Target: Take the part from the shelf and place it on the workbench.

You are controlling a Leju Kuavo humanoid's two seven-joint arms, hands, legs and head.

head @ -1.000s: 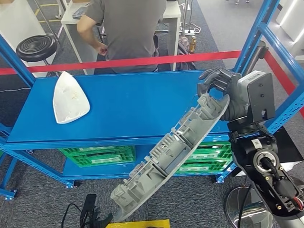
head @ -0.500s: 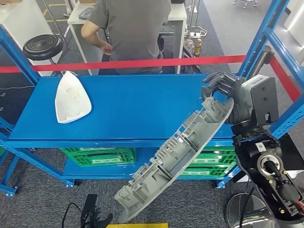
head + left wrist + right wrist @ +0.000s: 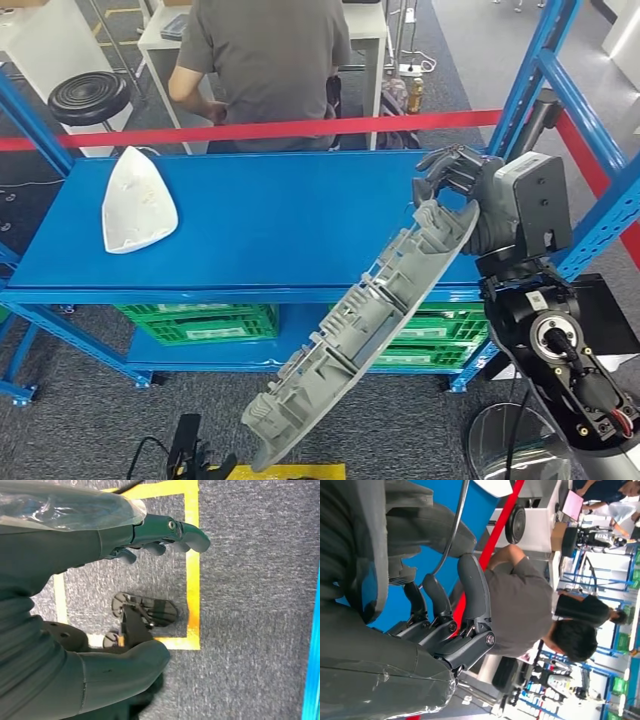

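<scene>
Bright, even overhead light fills the head view, with soft sheen on the glossy blue metal shelf [image 3: 287, 225] and faint shadows beneath it. Straight frame members bow slightly near the picture edges. In both wrist views the near grey hand cover is blurred, and in the right one the far bright hall washes out.

Workshop or demo hall: blue steel shelf [image 3: 249, 225], red barrier tape [image 3: 249, 130], green crates [image 3: 200, 325].

Head view high over blue shelf [image 3: 249, 225], wrist views close behind hands
</scene>
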